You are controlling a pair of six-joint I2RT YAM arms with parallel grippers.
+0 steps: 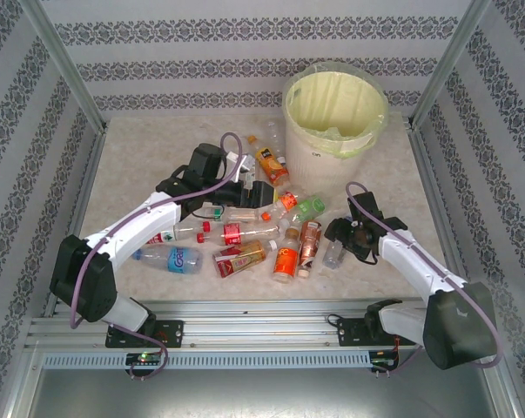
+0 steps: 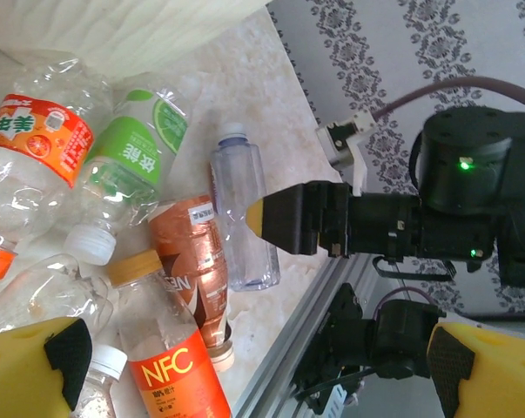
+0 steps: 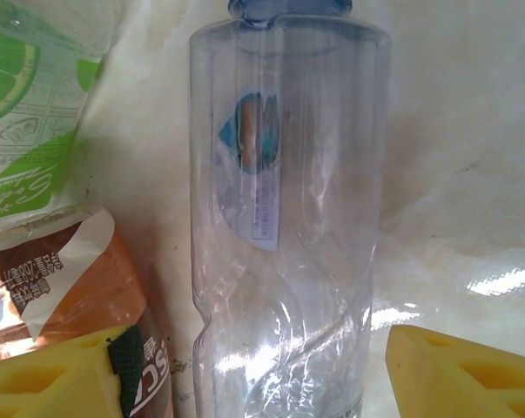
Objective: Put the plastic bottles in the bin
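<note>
Right gripper stood open astride a clear bottle, one yellow pad on each side of its lower body. The wrist view showed a sliver of bench between each pad and the plastic, so nothing was held yet. That bottle lay flat on the near right fringe of the heap of plastic bottles. Its bluish cap pointed away from the gripper, and a brown-labelled bottle lay close along its left side. The bin stood upright at the back of the bench, just right of centre, right behind the heap, its yellow liner folded over the rim. Left gripper hung fully spread above the middle of the heap, grasping nothing. The clear bottle looked empty, so it should be very light. Its thin walls would likely dent under a hard squeeze, and the smooth round skin could slip or roll out sideways. The twisted moulding low on the body seemed the stiffer place to take hold, square across the width. The left pad had little room beside the brown-labelled neighbour and might nudge it.
</note>
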